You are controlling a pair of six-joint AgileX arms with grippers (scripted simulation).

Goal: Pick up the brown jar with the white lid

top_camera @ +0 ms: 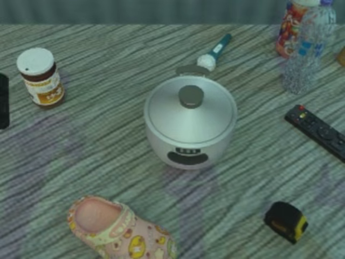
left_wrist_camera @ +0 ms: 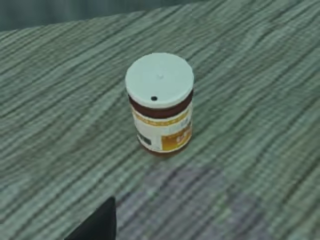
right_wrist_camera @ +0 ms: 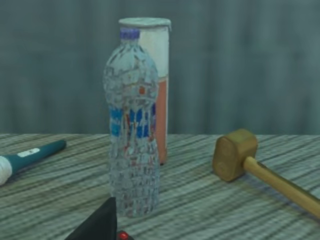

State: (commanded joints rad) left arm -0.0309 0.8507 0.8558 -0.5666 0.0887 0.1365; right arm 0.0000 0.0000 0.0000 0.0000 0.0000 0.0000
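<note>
The brown jar with the white lid (top_camera: pixel 40 77) stands upright at the far left of the table, its white-and-orange label facing the front. In the left wrist view the jar (left_wrist_camera: pixel 160 105) is centred and some way off, standing alone on the striped cloth. Only a dark corner of my left gripper (left_wrist_camera: pixel 99 227) shows there, apart from the jar. A black shape (top_camera: pixel 3 101) lies at the top view's left edge, just left of the jar. My right gripper (right_wrist_camera: pixel 100 226) shows as a dark corner near the clear bottle (right_wrist_camera: pixel 132 125), far from the jar.
A silver pot with a lid (top_camera: pixel 190 121) sits mid-table. Behind it lies a teal-handled microphone (top_camera: pixel 214 52). At the back right are the clear bottle (top_camera: pixel 306 51) and a red-and-yellow container (top_camera: pixel 290 29). A remote (top_camera: pixel 318 131), a tape measure (top_camera: pixel 286 221), a pink slipper (top_camera: pixel 118 229) and a wooden mallet (right_wrist_camera: pixel 250 162) lie around.
</note>
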